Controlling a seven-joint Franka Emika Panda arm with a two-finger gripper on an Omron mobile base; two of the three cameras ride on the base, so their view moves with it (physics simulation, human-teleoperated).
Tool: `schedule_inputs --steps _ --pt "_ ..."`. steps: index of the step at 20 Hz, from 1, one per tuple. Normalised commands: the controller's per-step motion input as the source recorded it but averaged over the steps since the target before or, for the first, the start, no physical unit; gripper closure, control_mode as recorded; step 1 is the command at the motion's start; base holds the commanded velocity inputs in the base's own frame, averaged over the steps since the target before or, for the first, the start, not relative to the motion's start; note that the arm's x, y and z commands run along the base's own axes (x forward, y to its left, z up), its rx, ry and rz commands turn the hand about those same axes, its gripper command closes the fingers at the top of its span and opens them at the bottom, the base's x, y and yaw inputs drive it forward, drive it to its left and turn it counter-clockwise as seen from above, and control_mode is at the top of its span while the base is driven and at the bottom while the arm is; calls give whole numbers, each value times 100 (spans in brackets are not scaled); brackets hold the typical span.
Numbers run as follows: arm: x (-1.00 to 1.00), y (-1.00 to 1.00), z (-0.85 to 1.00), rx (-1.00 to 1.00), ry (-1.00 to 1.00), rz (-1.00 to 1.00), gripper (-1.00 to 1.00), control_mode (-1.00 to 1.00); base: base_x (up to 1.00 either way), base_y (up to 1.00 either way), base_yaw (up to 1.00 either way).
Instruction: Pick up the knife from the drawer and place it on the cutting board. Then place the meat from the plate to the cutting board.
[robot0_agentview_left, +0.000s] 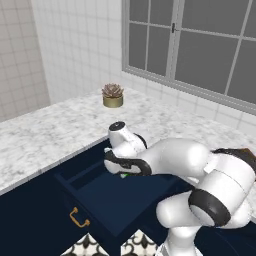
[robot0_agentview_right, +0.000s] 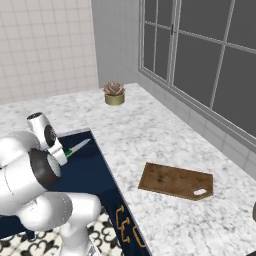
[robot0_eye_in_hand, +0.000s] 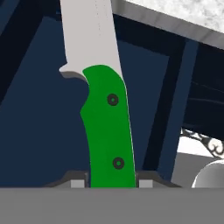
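**kitchen_sim_fan:** Ok so biggest thing first: the marble desk (robot0_agentview_right: 150, 135) wraps around the corner under the window, mostly bare. The open drawer (robot0_agentview_left: 107, 197) sticks out below its edge, navy inside, brass handle on the front. Further along the desk the cutting board (robot0_agentview_right: 176, 181) lies flat, well apart from the drawer. A little potted plant (robot0_agentview_right: 114, 93) sits back near the wall, out of the way.

**panda_watcher:** And the knife (robot0_eye_in_hand: 108, 127)? From the hand view it looks like it's already got it.

**kitchen_sim_fan:** Yep, the hand (robot0_eye_in_hand: 108, 183) is pinched on the green handle down at the butt end, one fingertip each side, blade pointing away from the camera. In the right base view the pale blade pokes out past the wrist, over the drawer. Can't tell whether it's fully off the drawer floor, though.

**panda_watcher:** What's the risk from here?

**kitchen_sim_fan:** My guess: the grip is so far back on the handle that the long blade could swing or pivot between the fingers if the arm moves fast. The tip could also clip the drawer's wall or the desk edge on the way out if it isn't raised enough first. Then it's a long carry to the board, so any slip means a dropped knife on the desk.
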Motion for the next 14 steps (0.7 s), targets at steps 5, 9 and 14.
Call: schedule_inputs --steps 5,9,14 --pt "-46 -31 80 6 -28 -32 100 -100 0 0 0" --pt "16 -95 9 38 -3 -30 100 -100 0 0 0" --pt "45 -53 96 16 24 -3 100 -100 0 0 0"
